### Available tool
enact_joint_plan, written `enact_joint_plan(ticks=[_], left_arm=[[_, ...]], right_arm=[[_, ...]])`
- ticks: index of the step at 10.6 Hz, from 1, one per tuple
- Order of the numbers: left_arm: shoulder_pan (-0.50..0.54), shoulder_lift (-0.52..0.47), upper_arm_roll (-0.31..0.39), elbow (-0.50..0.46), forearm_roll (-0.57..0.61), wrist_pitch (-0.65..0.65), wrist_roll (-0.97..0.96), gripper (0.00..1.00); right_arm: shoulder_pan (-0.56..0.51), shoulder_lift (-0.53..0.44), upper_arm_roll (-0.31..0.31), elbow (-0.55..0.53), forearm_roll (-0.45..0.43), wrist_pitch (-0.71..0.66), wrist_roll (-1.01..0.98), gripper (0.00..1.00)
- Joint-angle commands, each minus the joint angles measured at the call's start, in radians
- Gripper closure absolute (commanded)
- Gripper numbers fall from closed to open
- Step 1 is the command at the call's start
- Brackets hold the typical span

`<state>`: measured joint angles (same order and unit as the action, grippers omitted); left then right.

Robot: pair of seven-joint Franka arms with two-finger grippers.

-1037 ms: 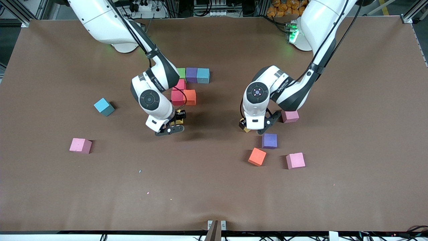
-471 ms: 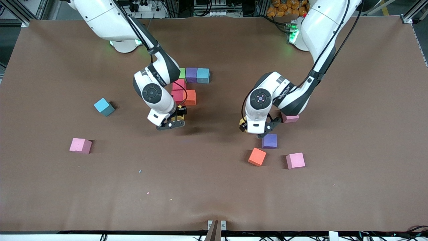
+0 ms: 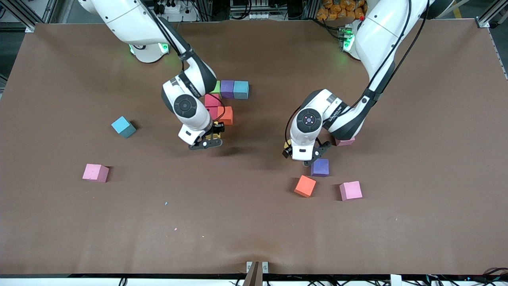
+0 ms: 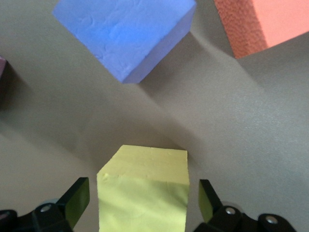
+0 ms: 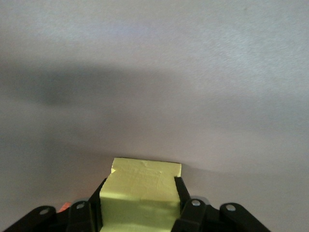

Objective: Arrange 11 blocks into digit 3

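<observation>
While the digit 3 (image 3: 224, 101) is only part built in the front view, a green, purple and blue row with pink, red and orange cubes just nearer the camera, both arms are busy with yellow blocks. The right gripper (image 3: 208, 139) hangs low just nearer the camera than the red and orange cubes, and a sliver of yellow shows at its fingers; I judge it is bringing that cube to the figure's next open place. The left gripper (image 3: 303, 155) is low over the table toward the left arm's end, just beside a purple cube (image 3: 320, 167), with an orange cube (image 3: 305, 186) and a pink cube (image 3: 351, 190) nearer the camera and another pink one (image 3: 344, 140) half hidden under the arm. A loose blue cube (image 3: 123, 126) and a pink cube (image 3: 95, 172) lie well apart toward the right arm's end. In the left wrist view the fingers (image 4: 75, 200) stand apart with a gap on each side of a yellow block (image 4: 143, 191) resting on the table, so nothing is gripped; straddling it this way looks like the set-up for closing on it. The purple and orange cubes lie close by, which leaves little room for a sideways slip. In the right wrist view the fingers (image 5: 96, 203) are clamped on a second yellow block (image 5: 141, 193), pressed against both its sides, above bare table with an orange speck at the edge.
</observation>
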<state>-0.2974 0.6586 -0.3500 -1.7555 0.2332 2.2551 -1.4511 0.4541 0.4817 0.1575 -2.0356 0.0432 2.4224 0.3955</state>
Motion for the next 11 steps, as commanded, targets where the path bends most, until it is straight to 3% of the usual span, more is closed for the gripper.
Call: enact_joint_plan(ticks=[1,4,6,11], left_arm=[[0.009,0.006,-0.009,-0.004,0.008,0.012,0.009,0.32],[0.006,0.004,-0.01,-0.004,-0.008,0.012,-0.02,0.76],[-0.018,-0.001,-0.033,0.002,-0.084,0.012,-0.101,0.77],[-0.155,-0.002,-0.05,0.01,-0.092,0.014,-0.55,0.8]], right_arm=[[0.009,-0.031,-0.007,-0.034,0.011,0.02,0.017,0.91],[0.006,-0.034,-0.007,-0.04,0.003,0.02,0.005,0.91],[0.005,-0.034,-0.009,-0.04,0.0,0.018,0.003,0.91],[-0.002,-0.034,-0.012,-0.04,-0.006,0.017,-0.009,0.91]])
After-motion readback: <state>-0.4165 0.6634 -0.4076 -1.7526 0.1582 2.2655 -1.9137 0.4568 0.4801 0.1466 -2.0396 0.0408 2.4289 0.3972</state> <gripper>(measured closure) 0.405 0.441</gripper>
